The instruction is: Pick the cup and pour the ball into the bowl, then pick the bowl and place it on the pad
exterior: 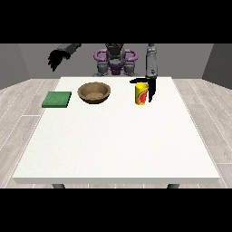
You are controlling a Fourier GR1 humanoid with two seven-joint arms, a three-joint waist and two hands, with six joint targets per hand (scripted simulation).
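Cup (142, 94): yellow with a red mark, upright on the table (118, 145), far half, right of centre. Ball not visible from this angle, cannot tell if inside.

Hand at the view's right (151, 86): down at the cup, black thumb across the cup's far rim, fingers down its right side. Not yet wrapped round the cup; cup base on the table as far as can be seen. Grey forearm straight up behind it.

Bowl (94, 92): brown, upright, just left of the cup, clear gap between them. Inside looks bare, though partly shadowed.

Pad (57, 99): green, flat, near the table's left edge, just left of the bowl, not touching it.

Hand at the view's left (57, 58): raised beyond the table's far left corner, well apart from everything, holding nothing. Fingers hang down, loosely relaxed.

Torso (115, 59): purple and grey, behind the far edge, centre.
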